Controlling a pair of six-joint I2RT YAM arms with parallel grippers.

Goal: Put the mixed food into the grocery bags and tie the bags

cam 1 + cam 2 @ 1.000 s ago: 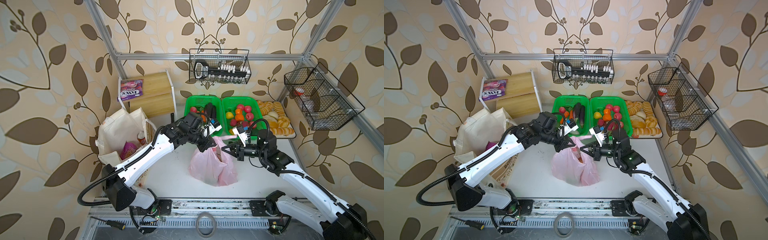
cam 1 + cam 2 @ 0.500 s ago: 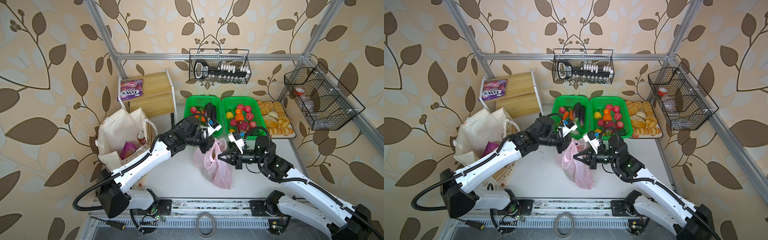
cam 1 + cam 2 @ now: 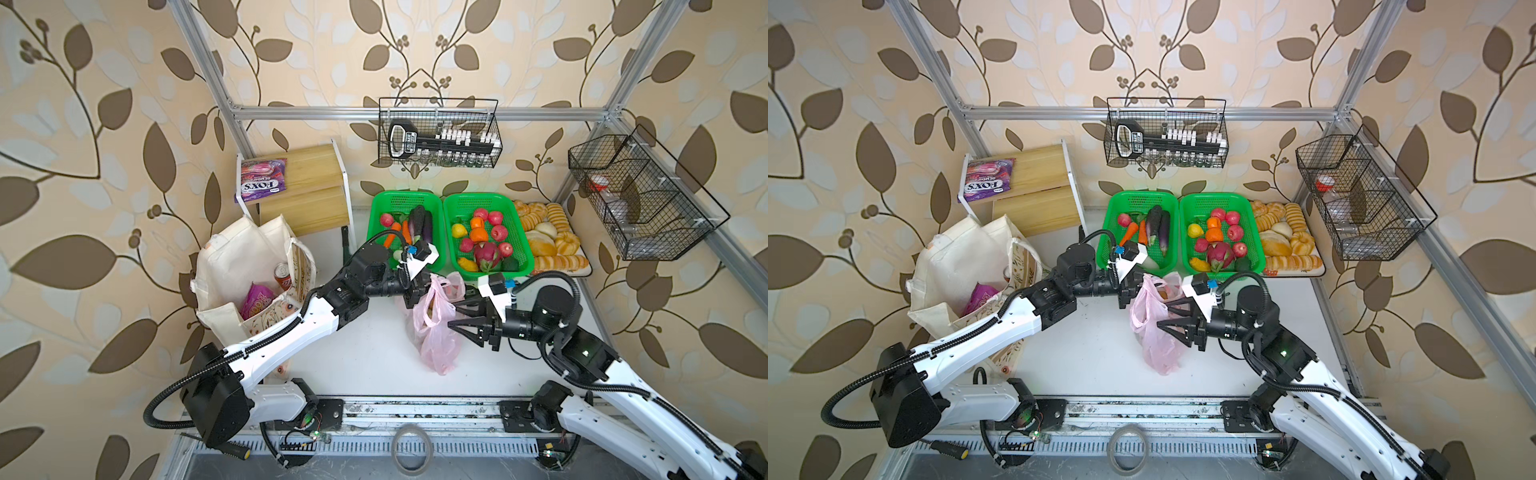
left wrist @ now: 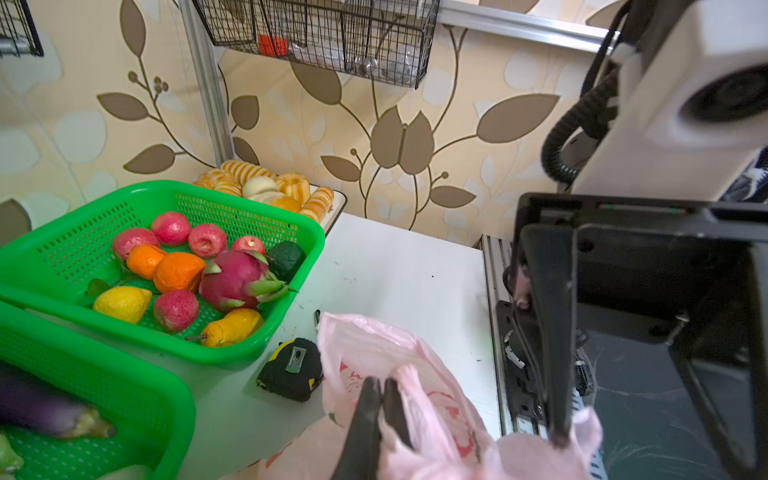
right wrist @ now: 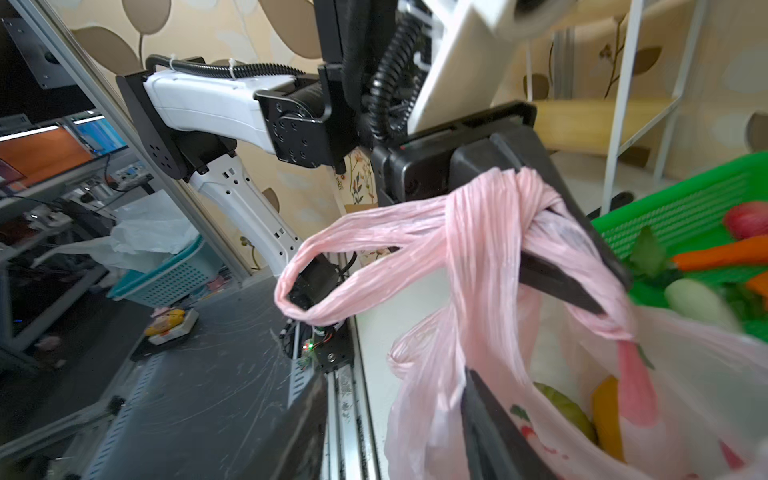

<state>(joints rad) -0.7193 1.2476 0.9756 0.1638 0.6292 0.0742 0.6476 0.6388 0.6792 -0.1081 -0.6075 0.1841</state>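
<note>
On the table (image 3: 365, 353), the tote (image 3: 239, 262) stands open at the left. The pink bag (image 3: 434, 338) is mid-table with food showing inside. The left gripper (image 4: 380, 388) has its jaws pressed together, pinching the pink bag's twisted handles. The right gripper (image 3: 455, 316), jaws spread, is at the bag's side. A purple packet (image 3: 254, 300) and a can (image 3: 282, 277) sit in the tote.
</note>
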